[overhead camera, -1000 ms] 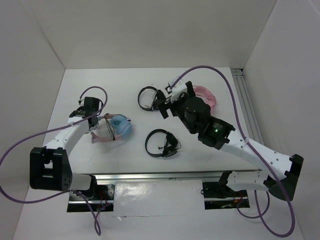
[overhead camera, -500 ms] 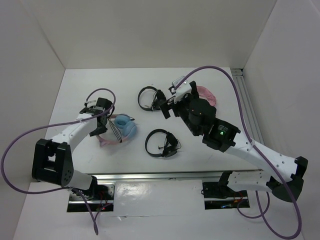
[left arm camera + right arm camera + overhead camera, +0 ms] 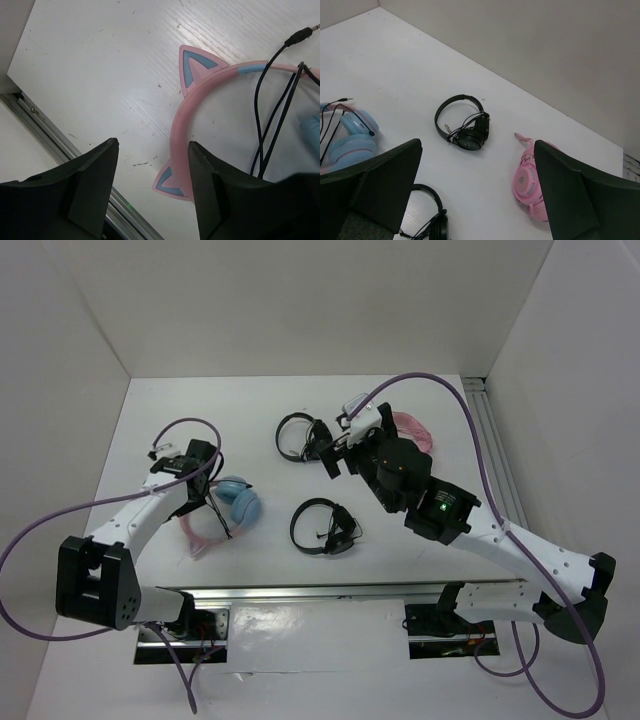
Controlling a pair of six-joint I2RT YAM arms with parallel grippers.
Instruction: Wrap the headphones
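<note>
The headphones lie flat on the white table at the left, light blue ear cups side by side. Their pink headband with small cat ears curves toward the near edge. The thin dark cable runs in loops over the band and its plug rests on the table. My left gripper hovers open just above the headband with nothing between its fingers. My right gripper hangs open high over the middle of the table, holding nothing. It also sees the blue ear cups at its left.
Black headphones lie at the back centre, and a second black pair lies nearer the front. All-pink cat-ear headphones sit behind the right arm. A metal rail runs along the table's near edge, close to the headband.
The left gripper went from shut to open. The headphones have dropped flat, with the headband now toward the near edge. The right arm shifted slightly early on, then held still.
</note>
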